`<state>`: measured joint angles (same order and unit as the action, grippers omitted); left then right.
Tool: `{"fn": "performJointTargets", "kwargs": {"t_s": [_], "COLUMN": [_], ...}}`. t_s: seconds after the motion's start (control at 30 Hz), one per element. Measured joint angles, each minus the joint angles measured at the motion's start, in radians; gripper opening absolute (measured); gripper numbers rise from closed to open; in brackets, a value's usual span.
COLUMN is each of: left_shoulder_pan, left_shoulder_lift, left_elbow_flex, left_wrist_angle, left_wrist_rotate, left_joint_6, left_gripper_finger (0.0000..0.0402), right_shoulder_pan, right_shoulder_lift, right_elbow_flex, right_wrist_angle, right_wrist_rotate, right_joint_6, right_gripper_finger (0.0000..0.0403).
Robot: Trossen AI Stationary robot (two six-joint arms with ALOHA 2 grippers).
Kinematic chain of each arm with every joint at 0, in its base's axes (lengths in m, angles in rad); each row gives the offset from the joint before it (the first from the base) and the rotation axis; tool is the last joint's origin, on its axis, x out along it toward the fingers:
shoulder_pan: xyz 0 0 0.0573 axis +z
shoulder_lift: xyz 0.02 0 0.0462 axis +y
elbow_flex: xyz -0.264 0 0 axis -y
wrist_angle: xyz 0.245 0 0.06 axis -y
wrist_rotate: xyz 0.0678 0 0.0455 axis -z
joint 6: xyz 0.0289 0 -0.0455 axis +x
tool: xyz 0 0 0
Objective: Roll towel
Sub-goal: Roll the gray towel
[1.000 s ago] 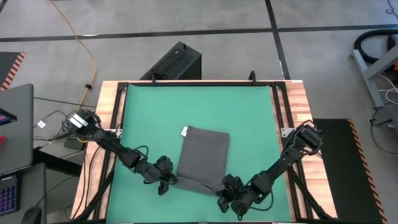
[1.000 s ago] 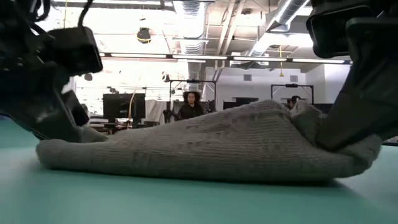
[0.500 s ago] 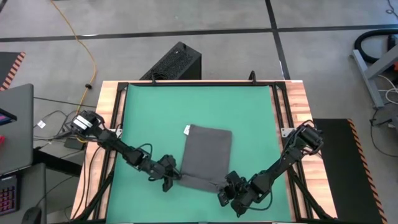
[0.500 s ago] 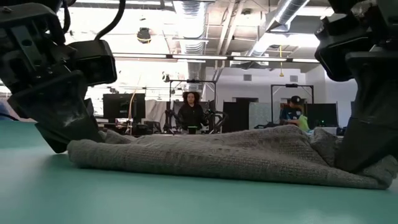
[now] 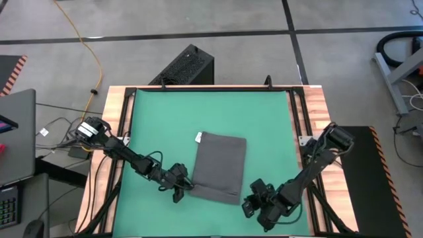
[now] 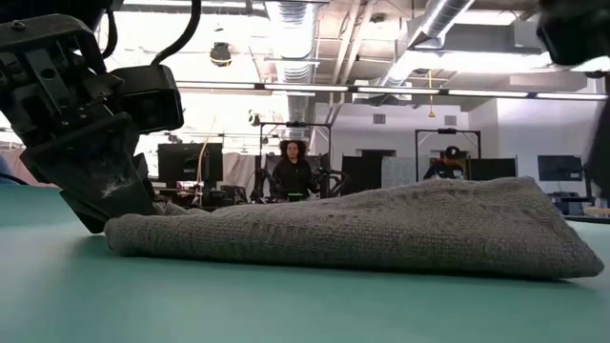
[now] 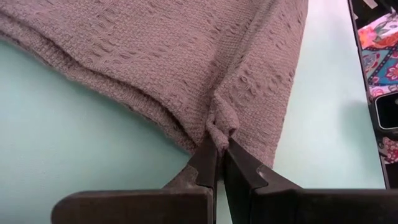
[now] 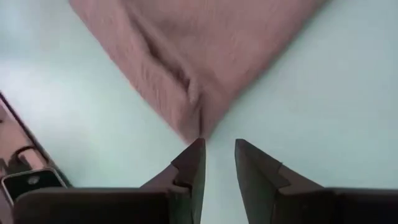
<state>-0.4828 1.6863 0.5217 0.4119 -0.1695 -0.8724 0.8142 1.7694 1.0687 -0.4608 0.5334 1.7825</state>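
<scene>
Currently the towel (image 5: 219,166) lies folded on the green mat (image 5: 165,119), a bit toward the front half of the bench (image 5: 317,106), with its white tag (image 5: 197,138) at the far left corner. Left gripper (image 5: 181,190) sits at the towel's near left corner, jaws clamped on a pinch of cloth; the left wrist view shows the fabric bunched up between the closed fingertips (image 7: 208,155). Right gripper (image 5: 252,201) is just off the near right corner, not touching: in the right wrist view the jaws stand slightly apart with bare mat between them and the towel's corner (image 8: 198,127) just ahead of the tips. Low view: left gripper (image 6: 100,205) is down on the mat at the towel's (image 6: 353,229) left end, cloth lying in a low mound, thicker toward the right end, which rests free on the mat. Both arms reach in from the bench's side edges, low to the surface. People (image 6: 293,171) are visible in the room behind the bench.
</scene>
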Motion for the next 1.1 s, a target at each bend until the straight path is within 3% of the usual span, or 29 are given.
{"fn": "performJointTargets", "kwargs": {"t_s": [0.07,0.17,0.23,0.33,0.47,0.7,1.1], "left_shoulder_pan": [0.0,0.0,0.0,0.0,0.0,0.002,0.002], "left_shoulder_lift": [0.0,0.0,0.0,0.001,0.001,0.002,0.002], "left_elbow_flex": [0.0,0.0,0.0,0.0,0.0,0.0,0.0], "left_wrist_angle": [0.0,0.0,0.0,0.001,0.002,0.005,0.008], "left_wrist_rotate": [0.001,0.002,0.006,0.006,0.006,0.006,0.006], "left_joint_6": [0.004,0.004,-0.001,0.0,0.0,-0.004,-0.012], "left_gripper_finger": [0.0,0.0,0.0,0.0,0.0,0.0,0.0], "right_shoulder_pan": [0.017,0.027,0.01,-0.046,-0.115,-0.112,-0.075], "right_shoulder_lift": [-0.029,-0.072,-0.084,-0.081,-0.053,-0.028,0.073], "right_elbow_flex": [-0.001,0.0,0.001,0.002,0.001,0.001,0.001], "right_wrist_angle": [-0.005,0.127,0.243,0.336,0.337,0.359,0.359], "right_wrist_rotate": [0.085,0.178,0.161,0.111,0.071,0.08,0.096], "right_joint_6": [-0.084,-0.407,-0.623,-0.734,-0.778,-0.824,-0.689], "right_gripper_finger": [0.0113,0.0113,0.0113,0.0107,0.0076,0.0013,0.0014]}}
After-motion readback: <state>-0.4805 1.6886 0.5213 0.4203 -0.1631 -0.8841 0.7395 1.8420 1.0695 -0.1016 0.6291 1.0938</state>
